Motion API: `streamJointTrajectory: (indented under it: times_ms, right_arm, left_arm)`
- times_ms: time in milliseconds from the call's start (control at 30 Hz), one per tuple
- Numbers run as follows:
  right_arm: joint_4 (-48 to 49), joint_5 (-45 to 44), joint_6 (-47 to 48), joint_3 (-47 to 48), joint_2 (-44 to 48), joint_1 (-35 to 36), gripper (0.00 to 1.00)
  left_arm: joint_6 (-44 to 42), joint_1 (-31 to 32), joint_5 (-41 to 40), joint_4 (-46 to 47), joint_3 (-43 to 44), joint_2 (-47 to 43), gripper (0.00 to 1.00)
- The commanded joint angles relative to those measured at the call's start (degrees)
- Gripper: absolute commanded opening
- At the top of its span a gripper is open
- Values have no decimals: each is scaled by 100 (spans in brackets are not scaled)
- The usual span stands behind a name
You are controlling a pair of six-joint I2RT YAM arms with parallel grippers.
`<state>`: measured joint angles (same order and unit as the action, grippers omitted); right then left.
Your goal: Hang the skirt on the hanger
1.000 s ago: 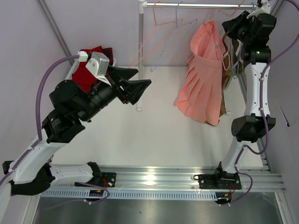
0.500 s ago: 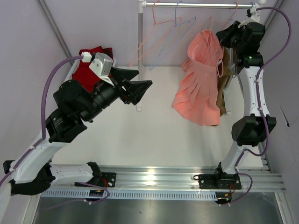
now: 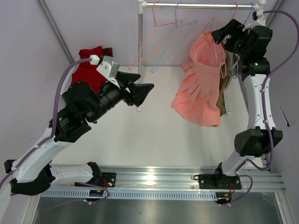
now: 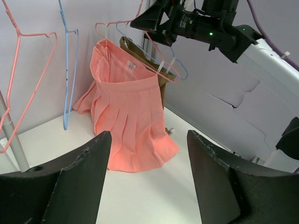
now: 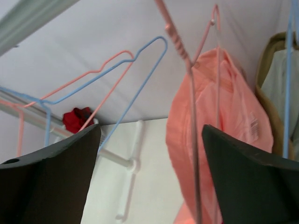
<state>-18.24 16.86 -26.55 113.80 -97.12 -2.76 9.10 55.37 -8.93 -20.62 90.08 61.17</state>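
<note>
The salmon-pink pleated skirt (image 3: 201, 88) hangs on the pink wire hanger (image 3: 223, 65) at the right end of the rail (image 3: 196, 5). Its hem reaches down to the table. My right gripper (image 3: 227, 38) is up beside the hanger's top, open. In the right wrist view the hanger's wire (image 5: 191, 93) runs between the wide jaws of the right gripper (image 5: 152, 133), with the skirt (image 5: 219, 140) behind it. My left gripper (image 3: 140, 81) hovers open and empty at centre left. In the left wrist view the left gripper (image 4: 148, 137) faces the skirt (image 4: 131, 121) and the hanger (image 4: 161, 63).
An empty pink hanger (image 3: 149, 37) and a pale blue hanger (image 3: 170, 42) hang further left on the rail. A white post (image 3: 140, 56) holds the rail up. A brown garment (image 3: 225, 88) hangs behind the skirt. A dark red cloth (image 3: 91, 63) lies at the back left.
My right gripper has gone from shut to open, letting go of the hanger. The skirt has swung slightly left. My left arm has shifted a little to the right.
</note>
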Motion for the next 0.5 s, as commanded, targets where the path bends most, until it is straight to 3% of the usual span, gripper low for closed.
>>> streamJointTrajectory:
  times_ms: [0,267,467]
  right_arm:
    - [-57,247,-228,-234,588,-40,99]
    - [-540,-156,-246,-1754,2055,-93,99]
    - [-1067,-412,-220,-3608,3663,-31,99]
  left_arm:
    - [127,-53,-135,58,-78,-113,72]
    - [162,-79,-583,-161,-456,-464,72]
    - [487,-97,-847,-319,-947,-737,72]
